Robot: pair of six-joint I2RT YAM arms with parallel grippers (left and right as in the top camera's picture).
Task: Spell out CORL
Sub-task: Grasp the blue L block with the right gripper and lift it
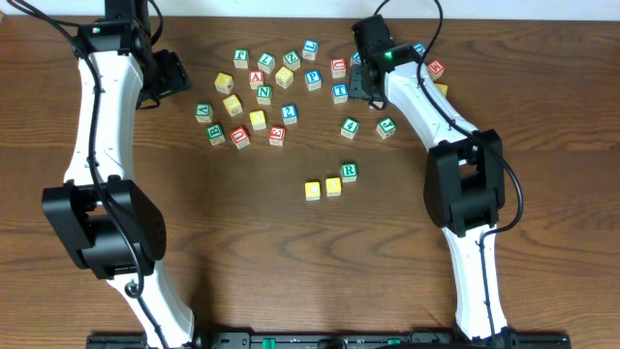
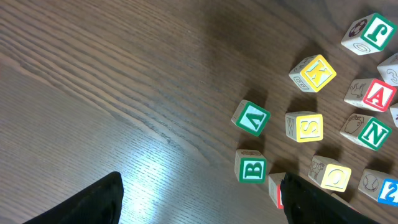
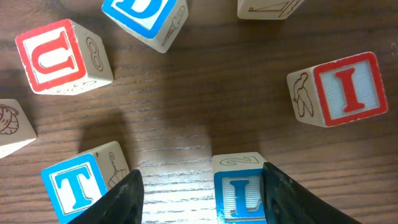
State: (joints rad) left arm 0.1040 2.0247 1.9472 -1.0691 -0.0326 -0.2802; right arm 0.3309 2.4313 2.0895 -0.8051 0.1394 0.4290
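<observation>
**Operator:** Overhead first. Where do I stand?

**Spotter:** The two yellow blocks (image 1: pixel 312 191) and the R block (image 1: pixel 350 172) sit in a row on the worktop (image 1: pixel 291 281), well apart from both sets of fingers. Your right fingers (image 1: pixel 363 85) are down in the loose pile. The L block is hidden under them from this angle. Your left fingers (image 1: pixel 172 76) hang at the pile's other edge.

**Operator:** Left wrist?

**Spotter:** Your left fingers (image 2: pixel 93 202) are spread wide, with mostly bare wood between them and nothing held. A B block (image 2: pixel 252 168) lies just ahead of one finger. It isn't one you need.

**Operator:** Right wrist?

**Spotter:** The L block (image 3: pixel 239 186) rests flat on the worktop between your right fingers (image 3: pixel 124 199). It is just beside one of them, and open wood shows on the way to the other. A T block (image 3: pixel 81 183) sits just outside that other finger. The fingers are parted wider than the block and grip nothing.

**Operator:** How will it handle?

**Spotter:** I'd judge it light and rigid. It's a small wooden cube, so you won't crush it. The painted faces look smooth, so a corner pinch could let it twist or slip. Take it on two opposite flat sides, square to the fingers. It sits off-centre between them, so expect it to slide sideways as you close, and keep the far finger off the T block.
</observation>
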